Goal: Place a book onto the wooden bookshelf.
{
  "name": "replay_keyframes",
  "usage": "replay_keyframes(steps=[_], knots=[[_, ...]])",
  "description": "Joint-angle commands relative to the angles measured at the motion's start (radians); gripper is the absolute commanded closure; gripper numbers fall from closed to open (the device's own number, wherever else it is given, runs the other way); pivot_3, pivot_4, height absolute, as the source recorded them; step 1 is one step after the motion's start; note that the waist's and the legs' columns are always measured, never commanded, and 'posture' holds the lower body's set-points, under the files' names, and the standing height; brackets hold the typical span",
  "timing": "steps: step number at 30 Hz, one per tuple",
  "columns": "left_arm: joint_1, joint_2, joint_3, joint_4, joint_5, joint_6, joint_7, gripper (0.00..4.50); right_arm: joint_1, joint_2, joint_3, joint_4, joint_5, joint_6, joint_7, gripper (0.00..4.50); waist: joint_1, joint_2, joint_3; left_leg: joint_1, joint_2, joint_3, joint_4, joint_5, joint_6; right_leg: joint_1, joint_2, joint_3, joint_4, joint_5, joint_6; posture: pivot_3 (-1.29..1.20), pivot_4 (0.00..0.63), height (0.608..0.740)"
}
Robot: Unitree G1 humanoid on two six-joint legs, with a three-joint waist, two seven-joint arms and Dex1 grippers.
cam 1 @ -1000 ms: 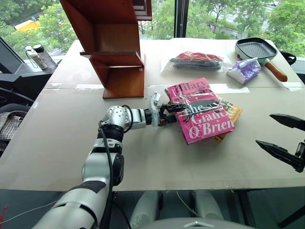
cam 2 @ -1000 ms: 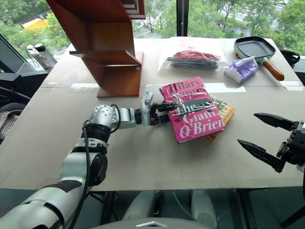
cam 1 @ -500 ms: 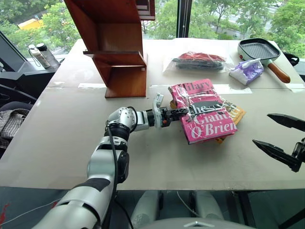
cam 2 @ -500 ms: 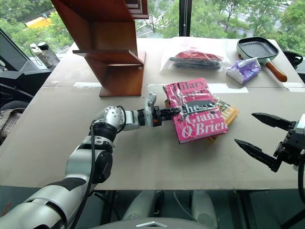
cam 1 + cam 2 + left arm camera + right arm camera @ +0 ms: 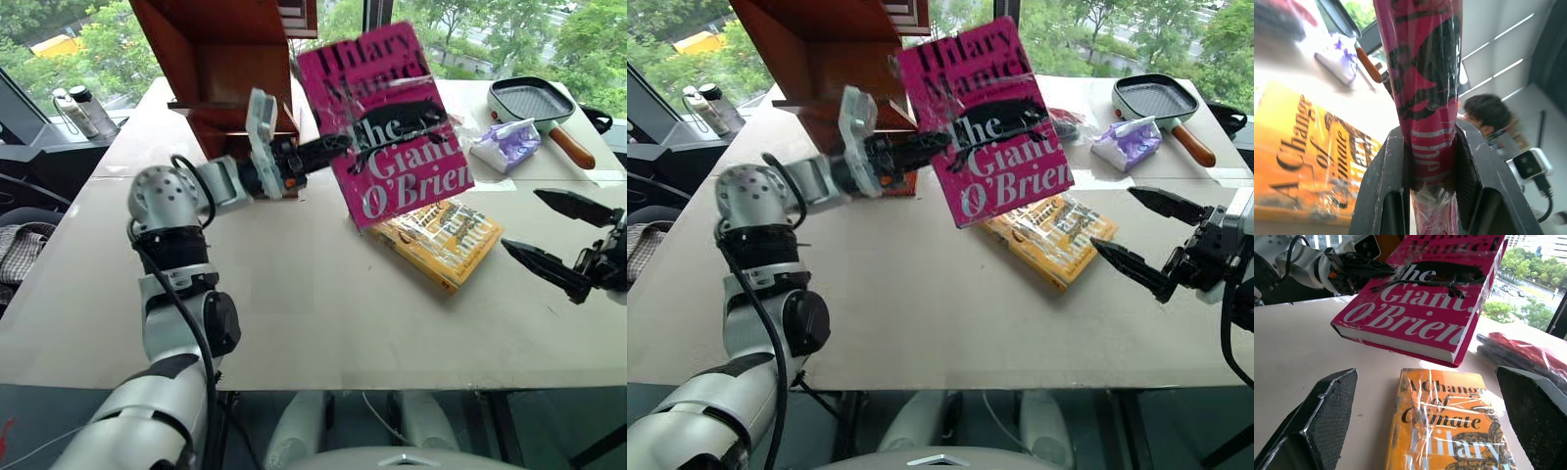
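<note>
A: Right, biggest first. Where is the wooden bookshelf (image 5: 230, 59)?

B: At the far left of the table (image 5: 294, 294), reddish-brown, stepped tiers facing us.

A: And the book (image 5: 387, 117)?

B: Off the table, up in the air. Pink cover faces the head camera, tilted, title readable. It hangs just right of the bookshelf, in front of its near edge; I cannot tell whether they touch.

A: Held how?

B: The left gripper (image 5: 328, 147) is clamped on its left edge. In the left wrist view the two fingers (image 5: 1386, 196) press flat against both covers, book edge-on between them.

A: What lies beneath?

B: A yellow-orange book (image 5: 438, 238), flat on the table, below and right of the pink one, apart from it.

A: Right gripper (image 5: 554, 235)?

B: Jaws spread wide, nothing between them, near the table's right edge, well apart from the pink book.
</note>
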Motion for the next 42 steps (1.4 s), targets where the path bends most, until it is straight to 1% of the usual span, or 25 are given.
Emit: replay_keyframes(steps=[1, 2, 4, 5, 7, 12, 14, 17, 21, 23, 25, 27, 32, 36, 41, 42], knots=[[-0.060, 0.129, -0.218, -0.265, 0.212, -0.309, -0.104, 3.90, -0.087, 0.009, 0.011, 0.069, 0.022, -0.035, -0.005, 0.00, 0.000, 0.001, 0.000, 0.001, 0.000, 0.001, -0.001, 0.000, 0.000, 0.000, 0.000, 0.001, 0.000, 0.000, 0.000, 0.00, 0.150, 0.740], [-0.076, 0.186, -0.300, -0.299, 0.339, -0.462, -0.132, 3.90, -0.110, 0.007, 0.017, 0.101, 0.016, -0.043, 0.006, 0.00, 0.000, 0.001, 0.000, 0.001, 0.000, 0.001, -0.002, 0.000, 0.000, 0.000, 0.000, 0.001, -0.001, 0.000, 0.000, 0.00, 0.150, 0.740], [-0.096, 0.261, -0.402, -0.312, 0.521, -0.694, -0.163, 3.90, -0.139, 0.006, 0.031, 0.141, 0.004, -0.057, 0.018, 0.00, 0.001, 0.001, 0.000, 0.001, 0.000, 0.001, -0.003, 0.000, 0.000, 0.000, 0.000, 0.001, -0.002, 0.000, -0.001, 0.00, 0.150, 0.740], [-0.125, 0.298, -0.443, -0.288, 0.623, -0.826, -0.166, 3.90, -0.157, 0.006, 0.037, 0.167, -0.004, -0.068, 0.028, 0.00, 0.002, 0.001, 0.000, 0.002, 0.000, 0.002, -0.005, 0.000, 0.000, 0.000, 0.000, 0.002, -0.003, 0.000, -0.001, 0.00, 0.150, 0.740], [-0.192, 0.357, -0.483, -0.221, 0.761, -1.021, -0.180, 3.90, -0.196, 0.012, 0.053, 0.212, -0.015, -0.091, 0.042, 0.00, 0.002, 0.001, 0.000, 0.002, 0.000, 0.002, -0.006, 0.000, 0.000, 0.000, 0.000, 0.001, -0.005, 0.000, -0.001, 0.00, 0.150, 0.740], [-0.285, 0.465, -0.523, -0.041, 0.933, -1.212, -0.250, 3.90, -0.266, 0.038, 0.098, 0.288, -0.047, -0.142, 0.061, 0.00, -0.006, 0.002, 0.000, 0.001, 0.000, 0.003, -0.008, 0.000, 0.001, 0.000, 0.001, 0.001, -0.008, 0.000, 0.000, 0.00, 0.150, 0.740], [-0.335, 0.515, -0.559, 0.049, 1.029, -1.219, -0.289, 3.90, -0.287, 0.043, 0.110, 0.315, -0.060, -0.165, 0.077, 0.00, -0.006, 0.001, 0.001, 0.001, 0.000, 0.003, -0.010, 0.000, 0.001, -0.001, 0.001, 0.001, -0.009, 0.000, 0.000, 0.00, 0.150, 0.740], [-0.378, 0.556, -0.599, 0.158, 1.134, -1.178, -0.332, 3.90, -0.315, 0.049, 0.118, 0.341, -0.072, -0.190, 0.083, 0.00, -0.008, 0.002, 0.004, 0.001, -0.002, 0.003, -0.010, 0.000, 0.001, -0.001, 0.002, 0.001, -0.008, 0.000, 0.000, 0.00, 0.150, 0.740], [-0.368, 0.612, -0.687, 0.267, 1.280, -1.153, -0.452, 3.90, -0.353, 0.047, 0.118, 0.364, -0.080, -0.215, 0.092, 0.00, -0.013, 0.003, 0.004, 0.000, -0.002, 0.003, -0.010, -0.002, 0.004, -0.001, 0.002, 0.000, -0.008, -0.001, 0.001, 0.00, 0.150, 0.740], [-0.349, 0.629, -0.702, 0.276, 1.299, -1.148, -0.527, 3.90, -0.357, 0.039, 0.122, 0.359, -0.082, -0.217, 0.100, 0.00, -0.015, 0.002, 0.005, 0.000, -0.002, 0.003, -0.010, -0.001, 0.003, -0.001, 0.002, 0.000, -0.007, -0.001, 0.001, 0.00, 0.150, 0.740], [-0.344, 0.619, -0.701, 0.287, 1.306, -1.128, -0.568, 3.90, -0.361, 0.030, 0.115, 0.343, -0.069, -0.206, 0.104, 0.00, -0.022, 0.002, 0.005, 0.000, -0.002, 0.003, -0.010, -0.001, 0.003, -0.001, 0.002, 0.000, -0.007, -0.001, 0.001, 0.00, 0.150, 0.740], [-0.341, 0.610, -0.712, 0.324, 1.328, -1.145, -0.586, 3.90, -0.362, 0.022, 0.108, 0.326, -0.057, -0.197, 0.105, 0.00, -0.035, 0.002, 0.004, 0.002, -0.001, 0.003, -0.010, -0.002, 0.004, -0.001, 0.002, 0.001, -0.006, -0.001, 0.001, 0.00, 0.150, 0.740], [-0.348, 0.544, -0.722, 0.419, 1.362, -1.133, -0.599, 3.90, -0.348, 0.007, 0.094, 0.295, -0.039, -0.184, 0.102, 0.00, -0.037, 0.004, 0.004, 0.009, -0.001, 0.005, -0.010, -0.002, 0.005, -0.001, 0.002, 0.003, 0.006, -0.001, 0.001, 0.00, 0.150, 0.740], [-0.337, 0.508, -0.728, 0.340, 1.398, -1.052, -0.654, 3.90, -0.323, 0.000, 0.077, 0.275, -0.033, -0.180, 0.094, 0.00, -0.036, 0.004, 0.003, 0.015, 0.000, 0.008, -0.010, -0.002, 0.005, 0.004, 0.002, 0.006, 0.009, -0.002, 0.003, 0.00, 0.150, 0.740], [-0.348, 0.473, -0.727, 0.341, 1.416, -1.008, -0.695, 3.90, -0.309, 0.005, 0.077, 0.261, -0.032, -0.182, 0.085, 0.00, -0.035, 0.004, 0.003, 0.015, 0.000, 0.010, -0.008, -0.002, 0.006, 0.004, 0.002, 0.009, 0.009, -0.002, 0.002, 0.00, 0.150, 0.740], [-0.347, 0.469, -0.725, 0.334, 1.419, -0.998, -0.703, 3.40, -0.306, 0.005, 0.077, 0.259, -0.032, -0.183, 0.085, 0.00, -0.035, 0.004, 0.003, 0.015, 0.000, 0.010, -0.008, -0.002, 0.006, 0.004, 0.002, 0.009, 0.009, -0.002, 0.002, 0.00, 0.150, 0.740]])
